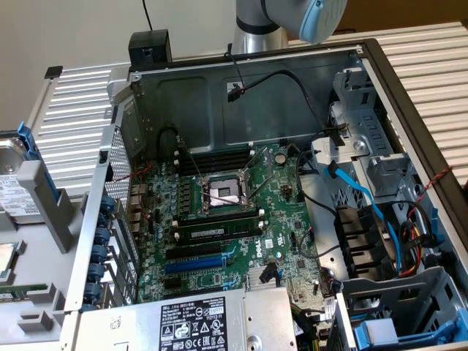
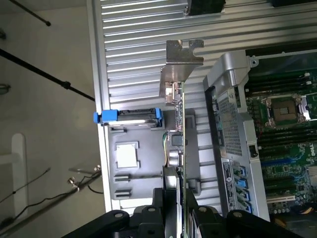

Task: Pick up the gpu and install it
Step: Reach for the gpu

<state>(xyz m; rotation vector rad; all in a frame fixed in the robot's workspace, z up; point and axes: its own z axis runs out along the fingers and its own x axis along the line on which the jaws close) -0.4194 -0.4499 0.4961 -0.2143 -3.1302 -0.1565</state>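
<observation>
I have the gripper (image 2: 178,194) clamped on the gpu (image 2: 177,124), seen edge-on, silver bracket (image 2: 182,59) farthest out, beside the open computer case (image 2: 230,89), above the worktop (image 2: 133,49).

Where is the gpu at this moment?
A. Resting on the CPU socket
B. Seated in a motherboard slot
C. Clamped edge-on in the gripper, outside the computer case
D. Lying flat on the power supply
C: in the wrist view the gripper is closed on the gpu, its silver bracket at the far end and the computer case beside it. In the exterior view the motherboard slots stand vacant.
</observation>
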